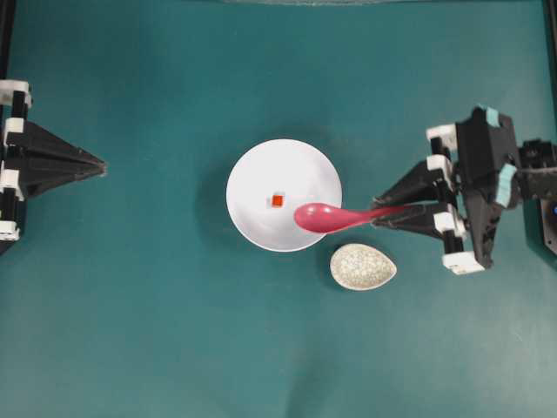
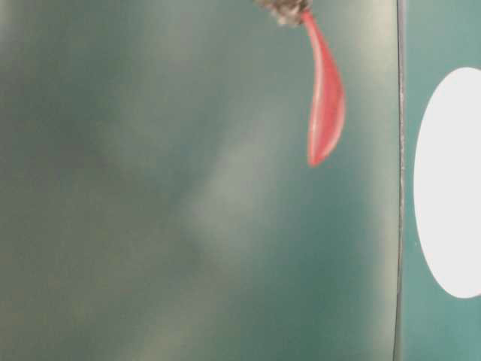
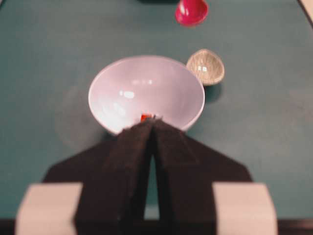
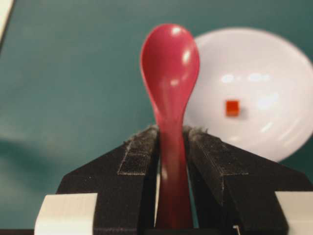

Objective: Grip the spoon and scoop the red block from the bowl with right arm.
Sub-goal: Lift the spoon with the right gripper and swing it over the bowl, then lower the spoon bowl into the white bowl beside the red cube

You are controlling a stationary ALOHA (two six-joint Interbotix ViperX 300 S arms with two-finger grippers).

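One half done, by my reading: right pincer point(image 4: 172, 139) clamps the spoon point(image 1: 326, 217) by its handle, scoop held over the bowl's point(image 1: 252, 170) near rim. Scooping remains; the red block point(image 1: 278, 200) sits loose on the bowl floor, apart from the scoop. Left pincer point(image 1: 97, 164) clenched, empty, well off. Right wrist view shows the grip; the overhead shows the speckled dish point(image 1: 363, 266) just beside the bowl.
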